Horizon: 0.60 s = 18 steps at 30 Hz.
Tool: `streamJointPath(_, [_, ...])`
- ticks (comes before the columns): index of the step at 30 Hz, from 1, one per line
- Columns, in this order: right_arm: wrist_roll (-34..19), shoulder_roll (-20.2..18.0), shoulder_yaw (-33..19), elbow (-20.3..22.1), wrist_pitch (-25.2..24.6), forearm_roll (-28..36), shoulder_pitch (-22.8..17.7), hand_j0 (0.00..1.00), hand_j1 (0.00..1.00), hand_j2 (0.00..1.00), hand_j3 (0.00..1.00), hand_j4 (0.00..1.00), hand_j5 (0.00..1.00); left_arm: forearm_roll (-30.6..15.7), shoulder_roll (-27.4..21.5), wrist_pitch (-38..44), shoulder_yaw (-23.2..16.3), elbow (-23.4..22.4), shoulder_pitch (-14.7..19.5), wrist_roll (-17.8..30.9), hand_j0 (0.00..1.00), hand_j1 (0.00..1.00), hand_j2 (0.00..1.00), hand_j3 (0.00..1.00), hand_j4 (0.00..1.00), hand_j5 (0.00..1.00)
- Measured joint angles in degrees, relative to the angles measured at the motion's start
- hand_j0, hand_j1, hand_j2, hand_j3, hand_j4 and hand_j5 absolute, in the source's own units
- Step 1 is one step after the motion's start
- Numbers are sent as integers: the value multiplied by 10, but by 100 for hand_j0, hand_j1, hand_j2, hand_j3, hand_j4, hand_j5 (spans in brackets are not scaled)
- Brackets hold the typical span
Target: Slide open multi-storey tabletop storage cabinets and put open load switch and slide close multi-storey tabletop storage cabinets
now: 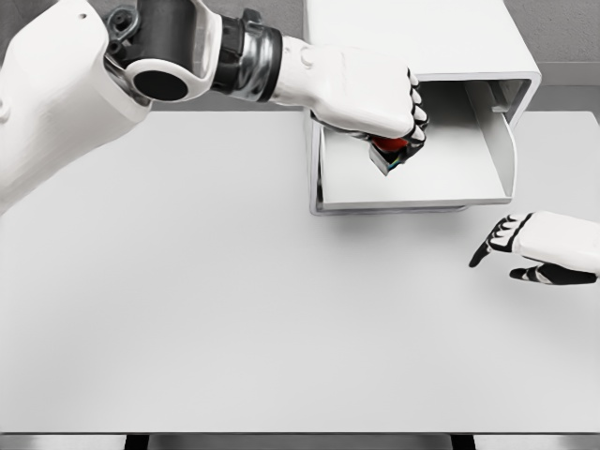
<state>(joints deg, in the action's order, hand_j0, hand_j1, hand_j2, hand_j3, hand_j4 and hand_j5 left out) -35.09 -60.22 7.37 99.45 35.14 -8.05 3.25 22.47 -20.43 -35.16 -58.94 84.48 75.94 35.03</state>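
The white tabletop storage cabinet (pixel 412 37) stands at the back of the table, right of centre. Its drawer (pixel 417 192) is pulled out toward me. My left hand (pixel 398 122) reaches across from the upper left and hovers over the drawer's left half. Its fingers are curled around the load switch (pixel 389 153), a small grey block with a red part, held just above the drawer floor. My right hand (pixel 525 246) rests over the table in front of the drawer's right corner, fingers relaxed and holding nothing.
The white table (pixel 234 300) runs to a front edge near the picture's bottom. My left arm (pixel 141 66) crosses the upper left part of the view. The drawer's raised front lip (pixel 412 204) lies between the table and the drawer's inside.
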Motion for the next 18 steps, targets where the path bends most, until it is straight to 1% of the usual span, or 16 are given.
streamJointPath(1, [0, 0, 1, 0, 0, 0, -1, 69, 69, 69, 69, 69, 69, 1, 1, 0, 0, 0, 0, 0, 54, 54, 54, 54, 54, 54])
streamJointPath(7, [1, 0, 2, 0, 0, 1, -1, 69, 69, 69, 69, 69, 69, 3, 3, 0, 0, -1, 0, 0, 57, 57, 57, 57, 57, 57])
streamJointPath(9, [1, 0, 2, 0, 0, 1, -1, 69, 69, 69, 69, 69, 69, 4, 3, 0, 0, -1, -1, 0, 60, 60, 60, 60, 60, 60])
streamJointPath(10, [1, 0, 2, 0, 0, 1, -2, 69, 69, 69, 69, 69, 69, 4, 3, 0, -1, -1, -1, 0, 63, 63, 63, 63, 63, 63])
streamJointPath(12, [1, 0, 2, 0, 0, 1, -2, 69, 69, 69, 69, 69, 69, 4, 4, 0, -1, -2, -2, 0, 75, 75, 75, 75, 75, 75])
streamJointPath(13, [1, 0, 2, 0, 0, 0, -3, 69, 69, 69, 69, 69, 69, 4, 4, 0, -2, -4, -1, 0, 79, 79, 79, 79, 79, 79])
streamJointPath(16, [1, 0, 2, 0, 0, 0, -4, 69, 69, 69, 69, 69, 69, 4, 7, 0, -6, -16, -1, 0, 89, 89, 89, 89, 89, 89])
streamJointPath(18, [1, 0, 2, 0, 0, 0, -4, 69, 69, 69, 69, 69, 69, 4, 8, 0, -7, -21, -1, 0, 94, 94, 94, 94, 94, 94])
